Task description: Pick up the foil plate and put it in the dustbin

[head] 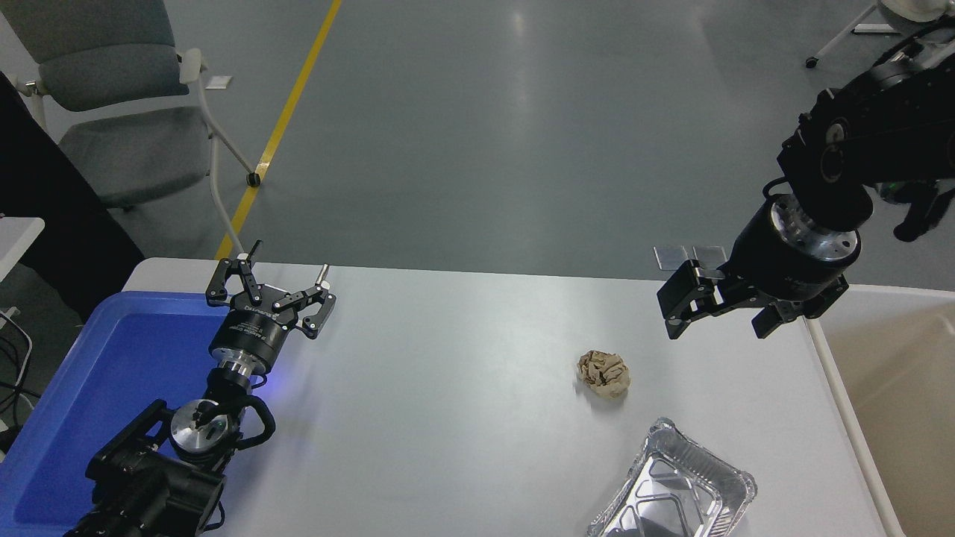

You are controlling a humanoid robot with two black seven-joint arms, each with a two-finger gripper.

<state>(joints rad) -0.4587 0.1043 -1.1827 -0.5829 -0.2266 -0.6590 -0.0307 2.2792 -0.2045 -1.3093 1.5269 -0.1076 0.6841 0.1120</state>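
The shiny silver foil plate lies at lower right on the white bench. The black right gripper hangs above it at right, fingers wide and empty. The left gripper, fingers spread, sits lower left.

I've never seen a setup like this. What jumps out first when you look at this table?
Two black robot arms frame the white table: the right hand hangs open above the far right side, the left hand rests open by a blue tray. Between them lie a crumpled brown paper ball and, at the near edge, a shiny foil plate, beside a beige dustbin on the right.
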